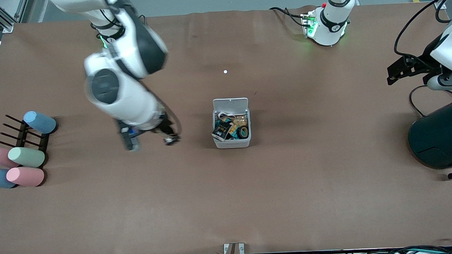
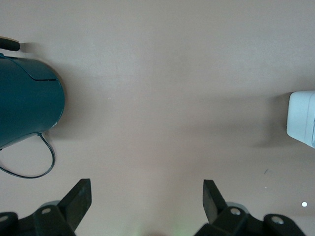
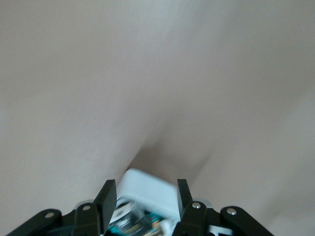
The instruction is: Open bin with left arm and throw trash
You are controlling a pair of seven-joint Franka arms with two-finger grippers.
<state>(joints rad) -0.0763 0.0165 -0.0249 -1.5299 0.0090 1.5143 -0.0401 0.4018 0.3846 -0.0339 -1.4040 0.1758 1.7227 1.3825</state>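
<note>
The right gripper [image 1: 150,141] hangs well above the bare table beside the bin, on the side toward the right arm's end, its fingers spread and holding nothing; its wrist view shows the two fingertips [image 3: 109,196] apart with the bin's white corner between them. The left gripper [image 1: 398,70] waits over the left arm's end of the table, above the dark teal container, its fingers [image 2: 78,199] set wide with bare table between them. One brown table [image 1: 308,184] fills the scene. The one large teal round container [image 1: 442,134] stands at the left arm's edge. Five pastel cylinders [image 1: 26,157] lie at the right arm's edge, around one dark rack [image 1: 22,136]: two blue, two pink, one green. The single white bin [image 1: 231,123] sits near the table's middle, well apart from both edges, with its lid [image 1: 230,103] tipped open toward the robots' side. Inside lies the trash: one black snack wrapper [image 1: 222,129], one black tape ring [image 1: 243,132], and what seems to be one pale band loop [image 1: 224,115], though it is small and hard to make out.
</note>
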